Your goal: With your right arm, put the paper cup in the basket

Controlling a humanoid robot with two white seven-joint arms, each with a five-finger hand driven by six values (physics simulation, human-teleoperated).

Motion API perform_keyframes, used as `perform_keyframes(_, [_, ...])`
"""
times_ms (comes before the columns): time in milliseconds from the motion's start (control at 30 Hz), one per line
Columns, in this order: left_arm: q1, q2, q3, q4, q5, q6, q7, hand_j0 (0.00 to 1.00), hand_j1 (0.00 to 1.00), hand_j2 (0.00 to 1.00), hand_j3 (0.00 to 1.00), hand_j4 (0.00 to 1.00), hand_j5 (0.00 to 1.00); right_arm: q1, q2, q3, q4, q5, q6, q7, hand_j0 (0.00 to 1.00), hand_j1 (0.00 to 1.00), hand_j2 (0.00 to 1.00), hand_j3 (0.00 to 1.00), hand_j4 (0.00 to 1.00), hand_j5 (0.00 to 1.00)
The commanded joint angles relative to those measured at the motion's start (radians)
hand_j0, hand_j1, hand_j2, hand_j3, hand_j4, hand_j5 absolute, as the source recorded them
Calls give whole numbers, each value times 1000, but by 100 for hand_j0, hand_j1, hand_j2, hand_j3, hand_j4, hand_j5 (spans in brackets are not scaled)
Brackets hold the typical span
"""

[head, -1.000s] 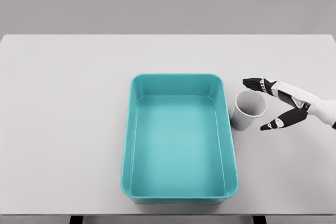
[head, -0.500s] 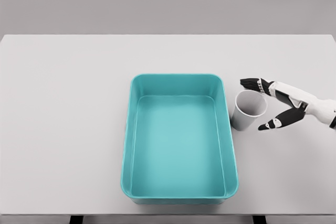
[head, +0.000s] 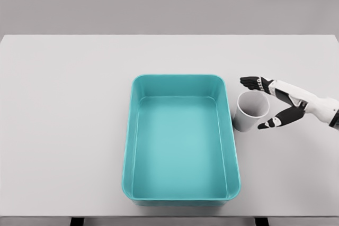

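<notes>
The cup [head: 251, 110] stands upright on the table [head: 63, 130], just right of the basket [head: 181, 194] and outside it. The right hand [head: 275, 103] is spread around the cup's right side, fingers [head: 250, 83] behind the rim and thumb [head: 269, 124] in front; whether they touch the cup cannot be told. The forearm is cut off at the right edge.

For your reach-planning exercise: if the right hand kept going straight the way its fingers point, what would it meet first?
The right hand points left, fingers spread to either side of the cup. It would likely meet the cup first, with the basket just beyond; depth is unclear from this one view.
</notes>
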Motion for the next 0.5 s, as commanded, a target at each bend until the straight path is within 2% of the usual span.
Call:
perform_keyframes(0, [0, 0, 0, 0, 0, 0, 0, 100, 100, 100, 100, 100, 100, 2, 3, 3, -1, -4, 1, 0, 100, 100, 100, 100, 100, 100])
perform_keyframes(467, [0, 0, 0, 0, 0, 0, 0, 100, 100, 100, 100, 100, 100, -3, 19, 26, -1, -1, 1, 0, 100, 100, 100, 100, 100, 100])
